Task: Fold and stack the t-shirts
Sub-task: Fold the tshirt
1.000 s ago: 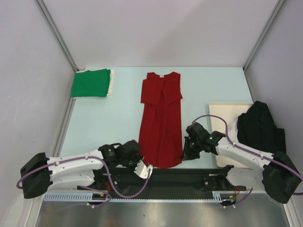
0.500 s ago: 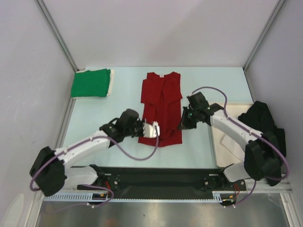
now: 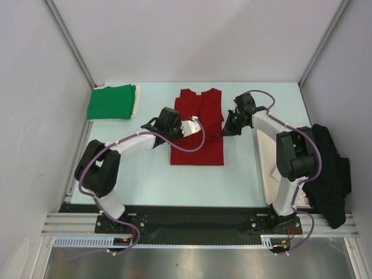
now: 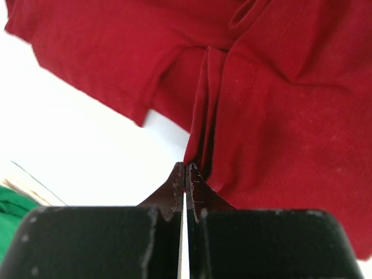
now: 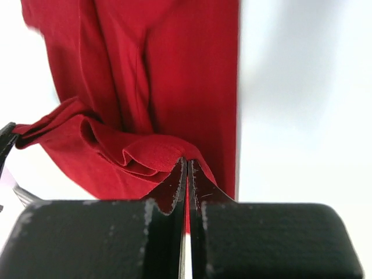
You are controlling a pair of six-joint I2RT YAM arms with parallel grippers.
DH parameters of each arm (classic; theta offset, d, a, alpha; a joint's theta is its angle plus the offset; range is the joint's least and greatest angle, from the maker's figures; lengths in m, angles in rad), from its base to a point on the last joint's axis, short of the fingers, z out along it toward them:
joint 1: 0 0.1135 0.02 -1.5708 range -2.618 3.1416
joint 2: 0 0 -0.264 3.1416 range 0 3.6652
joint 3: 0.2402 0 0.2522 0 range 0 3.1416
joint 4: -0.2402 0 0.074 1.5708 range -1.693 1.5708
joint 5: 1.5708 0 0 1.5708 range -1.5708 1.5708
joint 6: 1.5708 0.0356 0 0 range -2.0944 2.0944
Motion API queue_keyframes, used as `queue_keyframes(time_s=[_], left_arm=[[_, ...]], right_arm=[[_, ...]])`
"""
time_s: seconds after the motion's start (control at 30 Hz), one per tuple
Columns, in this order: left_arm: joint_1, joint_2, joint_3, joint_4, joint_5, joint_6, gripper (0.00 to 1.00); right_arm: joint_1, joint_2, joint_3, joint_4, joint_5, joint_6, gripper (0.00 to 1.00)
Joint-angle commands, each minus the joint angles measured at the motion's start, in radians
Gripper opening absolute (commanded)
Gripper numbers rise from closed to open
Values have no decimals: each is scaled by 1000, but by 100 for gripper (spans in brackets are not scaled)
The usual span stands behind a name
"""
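Both arms reach far forward.
Left gripper point(image 4: 185, 170) and right gripper point(image 5: 186, 163) point toward each other, jaws pinched tight.

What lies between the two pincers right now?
Only the red tee. The left pincer and right pincer are each shut on a fold of it, and red cloth spans the gap. The top view shows this.

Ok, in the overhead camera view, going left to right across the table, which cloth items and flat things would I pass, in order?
green t-shirt → red t-shirt → cream board → black garment
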Motion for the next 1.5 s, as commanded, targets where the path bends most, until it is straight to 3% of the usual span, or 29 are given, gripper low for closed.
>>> queue_keyframes(time_s=[0.0,0.37,0.47,0.5,0.57,0.6,0.77,0.87,0.93,1.0,1.03,1.07,1.17,1.33,1.47], left_arm=[[35,41,95,51,-21,-56,0],[62,182,173,60,-49,-73,0],[70,216,196,75,-87,-82,0],[70,226,211,79,-102,-88,1],[70,254,250,74,-144,-122,17],[73,259,259,74,-156,-134,18],[88,283,300,65,-195,-204,6],[88,299,306,39,-178,-205,5],[87,289,310,13,-182,-214,10],[85,210,281,-12,-144,-203,26],[84,172,259,-35,-68,-182,31],[82,132,204,-50,-7,-165,44],[49,-19,71,-124,141,-71,59],[-65,-109,-130,-194,129,88,63],[-77,-83,-164,-175,112,82,64]], right_arm=[[-33,55,98,43,-35,-25,0],[-82,197,212,36,-61,-37,0],[-103,223,224,50,-75,-36,10],[-106,230,231,47,-75,-40,24],[-126,231,268,15,-52,-43,37],[-132,221,280,4,-9,-51,42],[-133,59,222,-17,99,-86,47],[-107,-13,117,-37,131,-99,50],[-90,-97,34,-33,131,-88,54],[-48,-172,-88,-22,114,-70,58],[-33,-191,-118,-28,112,-68,60],[-10,-207,-150,-34,118,-56,61],[58,-243,-238,-36,97,-37,64],[93,-237,-354,33,59,24,64],[98,-213,-382,96,40,49,64]])
